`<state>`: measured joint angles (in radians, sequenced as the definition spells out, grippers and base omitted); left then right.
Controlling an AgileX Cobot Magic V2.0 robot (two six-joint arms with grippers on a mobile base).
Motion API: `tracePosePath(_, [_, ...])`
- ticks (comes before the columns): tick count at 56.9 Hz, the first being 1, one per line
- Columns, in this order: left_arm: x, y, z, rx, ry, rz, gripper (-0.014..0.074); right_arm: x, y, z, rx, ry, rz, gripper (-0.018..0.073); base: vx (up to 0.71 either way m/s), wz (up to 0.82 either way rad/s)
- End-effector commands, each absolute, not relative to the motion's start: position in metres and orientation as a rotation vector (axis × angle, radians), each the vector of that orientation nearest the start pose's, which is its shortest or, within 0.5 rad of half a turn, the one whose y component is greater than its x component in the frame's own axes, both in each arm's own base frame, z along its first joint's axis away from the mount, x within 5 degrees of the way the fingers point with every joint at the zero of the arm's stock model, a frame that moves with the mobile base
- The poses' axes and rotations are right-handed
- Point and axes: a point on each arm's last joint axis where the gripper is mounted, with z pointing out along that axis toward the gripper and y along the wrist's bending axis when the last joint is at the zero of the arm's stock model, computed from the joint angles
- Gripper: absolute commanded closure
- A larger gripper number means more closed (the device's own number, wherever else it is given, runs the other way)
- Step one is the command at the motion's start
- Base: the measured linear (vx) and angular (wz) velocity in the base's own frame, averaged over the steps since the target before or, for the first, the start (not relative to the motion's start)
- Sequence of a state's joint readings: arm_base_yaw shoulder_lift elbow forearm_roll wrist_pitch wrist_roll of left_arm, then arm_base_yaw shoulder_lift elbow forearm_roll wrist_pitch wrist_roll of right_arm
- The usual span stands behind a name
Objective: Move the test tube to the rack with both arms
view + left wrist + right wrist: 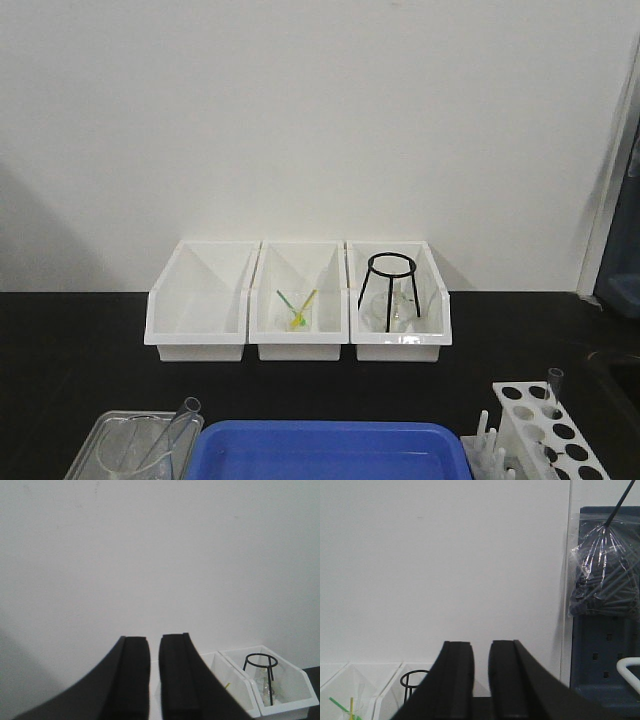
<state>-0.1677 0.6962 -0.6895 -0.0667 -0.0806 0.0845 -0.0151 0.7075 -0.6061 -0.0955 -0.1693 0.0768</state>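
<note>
Front view.
- Found tube at 7 o'clock on the desk, leaning in a clear tray with its rim up toward 1 o'clock. Possibly propped on a beaker there; glass on glass, hard to separate.
- Found rack at 5 o'clock, well apart from the tube, with a blue tray between them at 6 o'clock.
- Noted a racked tube upright in a hole near the rack's far edge, and pegs on the rack's 9 o'clock side.
- Logged three white bins side by side at 12 o'clock, against the wall. Green and yellow sticks in the middle one; black wire stand over glassware in the 3 o'clock one.

Left wrist view.
- Saw left jaws aimed at the wall and released: black pads slightly parted, thin slit of wall between.
- Saw stand and two bins at 4 o'clock.

Right wrist view.
- Saw right jaws likewise released: pads slightly parted.
- Saw bins at 7 o'clock and a bag of dark rods hanging on a blue board at 3 o'clock.
</note>
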Motion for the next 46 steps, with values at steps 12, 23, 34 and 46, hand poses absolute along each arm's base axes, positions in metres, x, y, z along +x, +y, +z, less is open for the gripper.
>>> tracePosePath(12, [0.139,-0.022,0.414,0.099,1.243,-0.127,0.0047,0.148,-0.001,0.388,-0.022,1.294,-0.018,0.0015,0.00,0.00])
tracePosePath(23, [0.139,-0.023,0.413,0.137,1.246,-0.087,0.0050,0.148,0.000,0.386,0.006,1.305,0.024,0.0005,0.00,0.00])
tracePosePath(34, [0.157,-0.028,0.381,0.387,1.402,0.134,0.0066,0.148,0.020,0.381,-0.170,1.350,0.038,0.0005,0.00,0.00])
tracePosePath(46, [0.175,-0.045,0.313,0.518,1.525,0.076,0.0080,0.146,0.041,0.356,-0.374,1.363,0.052,0.0005,0.00,0.00])
